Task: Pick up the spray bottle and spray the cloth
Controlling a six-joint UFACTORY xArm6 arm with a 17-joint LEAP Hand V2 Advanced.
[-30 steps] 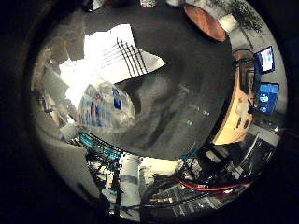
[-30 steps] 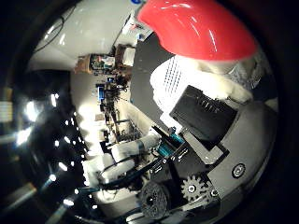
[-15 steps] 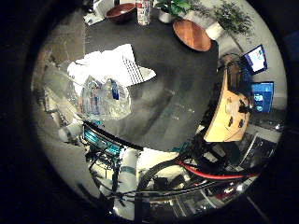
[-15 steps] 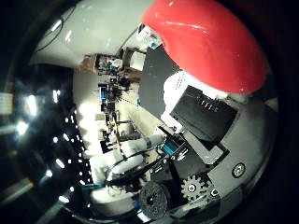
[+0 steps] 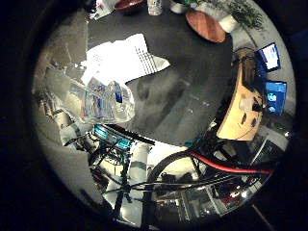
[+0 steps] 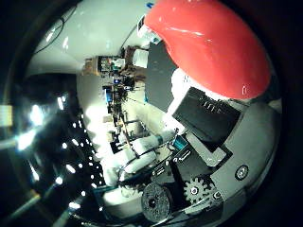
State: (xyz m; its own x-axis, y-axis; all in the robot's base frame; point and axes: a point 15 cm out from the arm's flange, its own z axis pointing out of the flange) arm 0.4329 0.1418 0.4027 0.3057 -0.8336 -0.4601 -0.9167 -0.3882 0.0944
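1 hand (image 6: 201, 151), 1 bottle, clasped together by the look of it: black and white finger parts curled close against the spray bottle (image 5: 105, 98), so judged as grasping it rather than lying slack. Clear labelled body filling the near field of the little finger side view, hard by the palm and raised off the dark table (image 5: 192, 96), roughly over its near edge. Red spray head (image 6: 213, 45) looming large in the thumb side view, just beside a black finger segment; whether pressed on the trigger, cannot tell.

Key relation: cloth (image 5: 122, 60) flat on the table beyond the bottle, away from the palm, white with a patch of dark lines at 1 side, apart from the bottle and lower than it. Long axis of the bottle running across the palm, from clear body at the little finger side to red head at the thumb side. Nozzle direction not visible in either of the 2 views, so unclear whether aimed at the cloth.

Judged stage: pick-up done, spraying not yet begun. Next move likely to call for carrying the bottle nearer over the cloth, turning the nozzle toward it, then squeezing the trigger. Risks: slipping of the smooth clear body in the grasp, or mist landing on bare table short of the cloth.

Farther off on the table, well apart from the cloth: a wooden plate (image 5: 206, 26) and a brown bowl (image 5: 130, 5).
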